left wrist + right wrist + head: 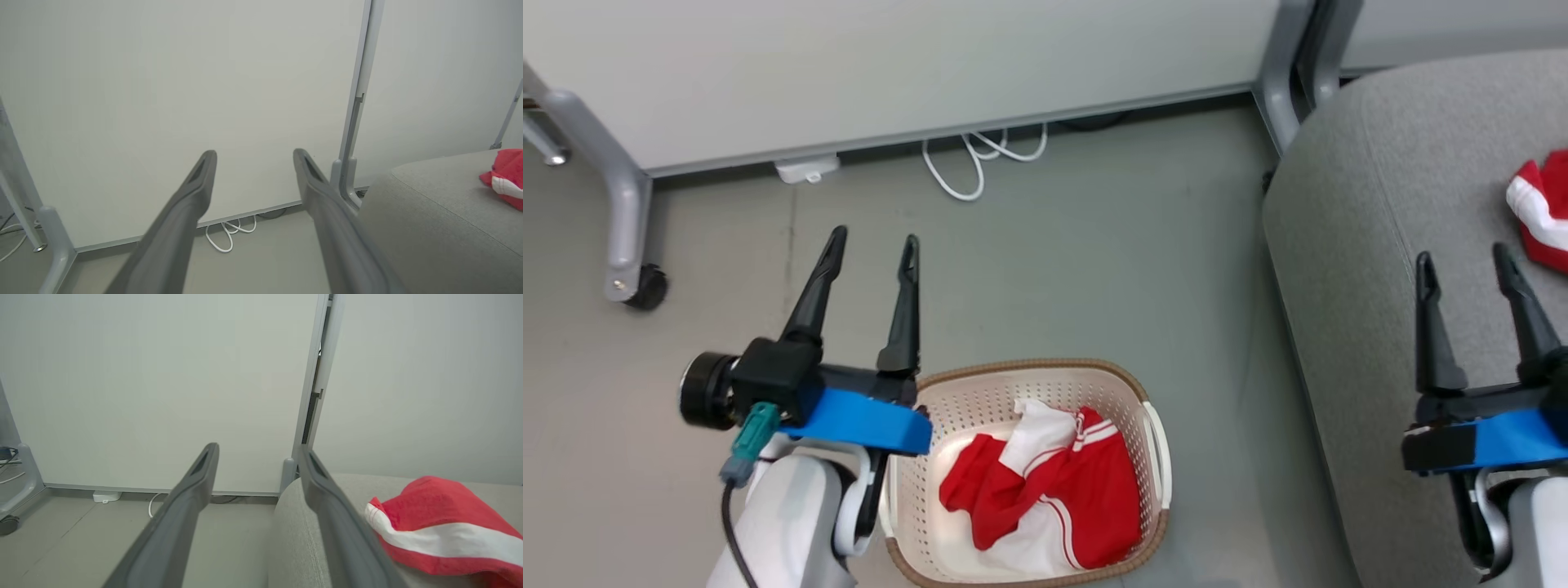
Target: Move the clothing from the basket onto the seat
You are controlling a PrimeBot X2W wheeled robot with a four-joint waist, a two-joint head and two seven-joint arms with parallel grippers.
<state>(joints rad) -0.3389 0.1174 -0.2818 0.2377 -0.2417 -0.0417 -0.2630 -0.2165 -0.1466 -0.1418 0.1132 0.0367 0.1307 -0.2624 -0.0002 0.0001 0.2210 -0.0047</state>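
A crumpled red garment with white stripes [1054, 490] lies inside the cream perforated basket [1152, 457] on the floor, at the bottom middle of the head view. A second red and white garment [1543, 208] [504, 177] [437, 528] rests on the light grey seat [1380, 245] [429, 220] [294, 539] at the right. My left gripper [872, 243] [254, 155] hovers open and empty just left of the basket, above the floor. Over the seat's front part my right gripper [1462, 257] [258, 449] stands open and empty, left of the garment there.
A pale partition wall runs along the back on grey legs [625, 204] with a black caster [647, 287]. A white cable [972, 159] and a white plug block [806, 169] lie at its foot. Another grey post [1278, 82] stands by the seat's back corner. Grey floor separates basket and wall.
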